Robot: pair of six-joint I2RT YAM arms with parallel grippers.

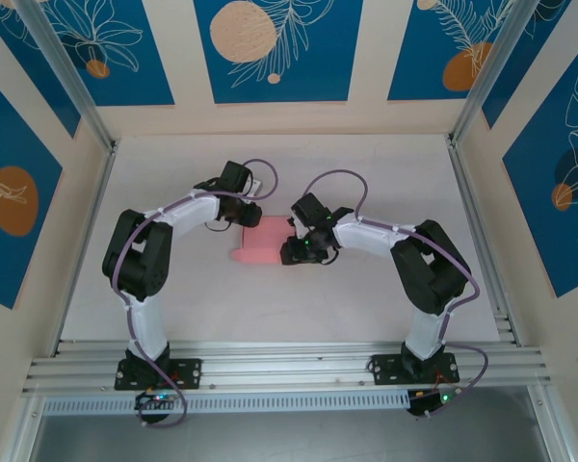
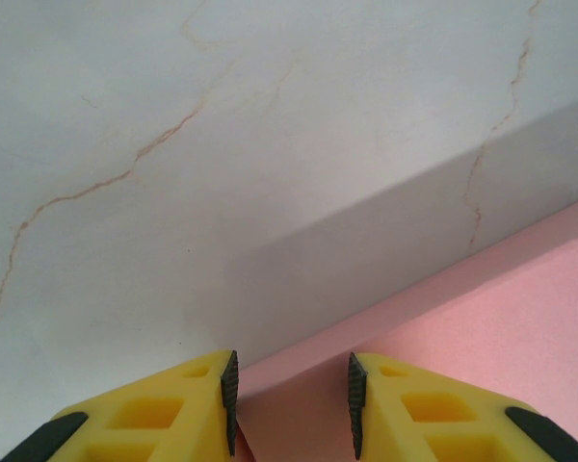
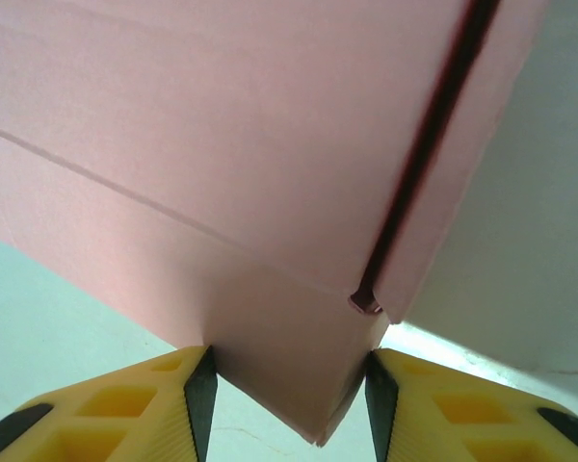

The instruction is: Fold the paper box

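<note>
— So, where does the paper box point(image 1: 262, 241) lie from you?

— Mid-tabletop point(image 1: 366, 173), between my two arms, its long axis running roughly left to right and tilted a little. My left end effector point(image 2: 291, 395) is at its far left edge. The yellow fingers stand apart with pink card lying in the gap. I cannot tell whether the ribbed black pads actually pinch it.

— And the right?

— My right end effector point(image 3: 289, 395) meets the box's near right corner at a slant. A short pink end panel sits between the pads and seems to reach both. Whether it is clamped, I cannot tell.

— Which arm is nearer?

— Both are right at the box. I judge the next fold turns on the right one, since it faces the open end.

— What is the card like?

— It is thin, matte and pale pink, with one straight crease across the broad panel. A dark slit shows where two panels meet, ending in a small tab. The tabletop under it is white with faint brown veins.
</note>
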